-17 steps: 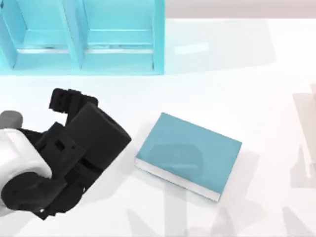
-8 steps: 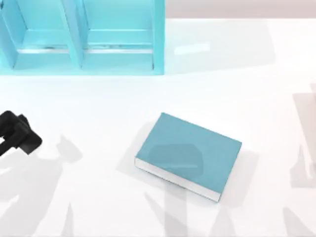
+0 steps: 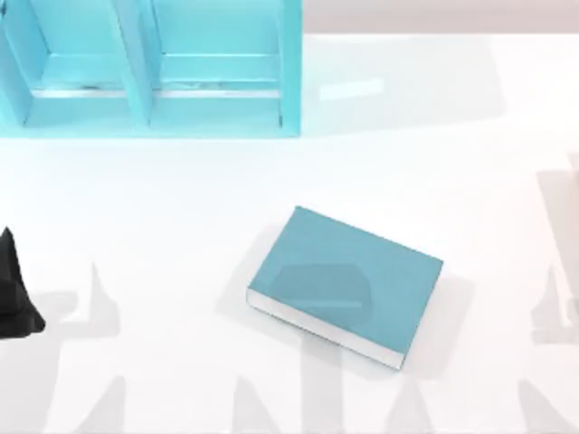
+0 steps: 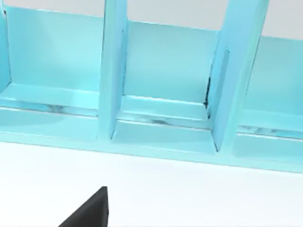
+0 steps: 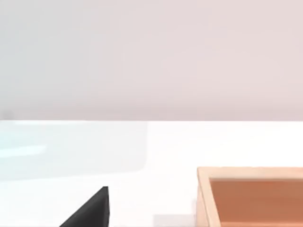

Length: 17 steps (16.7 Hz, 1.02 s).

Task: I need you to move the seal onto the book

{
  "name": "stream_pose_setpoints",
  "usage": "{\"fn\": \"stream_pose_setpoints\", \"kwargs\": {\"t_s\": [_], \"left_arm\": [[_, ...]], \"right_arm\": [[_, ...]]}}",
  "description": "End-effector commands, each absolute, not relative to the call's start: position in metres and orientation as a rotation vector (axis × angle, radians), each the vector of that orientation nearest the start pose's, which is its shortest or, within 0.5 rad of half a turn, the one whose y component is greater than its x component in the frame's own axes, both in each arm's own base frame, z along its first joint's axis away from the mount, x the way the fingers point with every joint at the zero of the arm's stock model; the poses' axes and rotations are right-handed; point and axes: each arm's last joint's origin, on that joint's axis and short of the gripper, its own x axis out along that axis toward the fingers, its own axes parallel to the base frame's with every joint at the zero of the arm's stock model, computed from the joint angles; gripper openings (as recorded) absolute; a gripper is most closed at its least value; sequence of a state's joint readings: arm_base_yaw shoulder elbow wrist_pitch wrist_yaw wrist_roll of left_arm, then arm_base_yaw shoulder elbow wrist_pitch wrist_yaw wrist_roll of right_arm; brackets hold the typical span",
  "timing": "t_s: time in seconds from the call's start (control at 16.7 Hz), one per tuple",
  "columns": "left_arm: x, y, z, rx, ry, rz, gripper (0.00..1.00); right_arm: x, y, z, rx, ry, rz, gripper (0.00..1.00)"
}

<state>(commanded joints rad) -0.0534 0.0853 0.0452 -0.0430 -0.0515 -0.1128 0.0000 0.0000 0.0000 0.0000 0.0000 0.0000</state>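
Observation:
The book [image 3: 348, 276] lies flat near the table's middle, with a teal-blue cover, white page edges toward the front, and nothing on it. An orange-brown boxy thing [image 5: 253, 196] with a paler rim shows in the right wrist view, cut off by the picture's edge. I cannot tell whether it is the seal. My left gripper [image 3: 14, 294] is a black shape at the table's left edge, far from the book. One dark finger [image 4: 90, 213] of it points toward the shelf. One dark finger [image 5: 90, 213] of my right gripper hangs over bare table.
A large teal shelf unit [image 3: 149, 68] with upright dividers stands at the back left, and its compartments [image 4: 163, 75] face the left wrist camera. The white table [image 3: 434, 154] stretches open to the right of the shelf and around the book.
My left arm has pulled back leftward, from beside the book's left side to the table's left edge. The book has not moved.

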Motion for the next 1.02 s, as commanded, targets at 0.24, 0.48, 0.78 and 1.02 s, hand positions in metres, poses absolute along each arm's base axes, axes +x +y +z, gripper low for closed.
{"fn": "stream_pose_setpoints", "kwargs": {"t_s": [0.24, 0.48, 0.78, 1.02], "left_arm": [[0.106, -0.001, 0.16, -0.001, 0.0, 0.0, 1.0], [0.106, -0.001, 0.16, 0.0, 0.0, 0.0, 1.0], [0.106, -0.001, 0.16, 0.0, 0.0, 0.0, 1.0], [0.106, -0.001, 0.16, 0.0, 0.0, 0.0, 1.0]], "right_arm": [[0.106, -0.001, 0.16, 0.0, 0.0, 0.0, 1.0], [0.106, -0.001, 0.16, 0.0, 0.0, 0.0, 1.0], [0.106, -0.003, 0.172, -0.015, 0.05, -0.017, 1.0], [0.115, -0.009, 0.212, -0.058, 0.234, -0.06, 1.0]]}}
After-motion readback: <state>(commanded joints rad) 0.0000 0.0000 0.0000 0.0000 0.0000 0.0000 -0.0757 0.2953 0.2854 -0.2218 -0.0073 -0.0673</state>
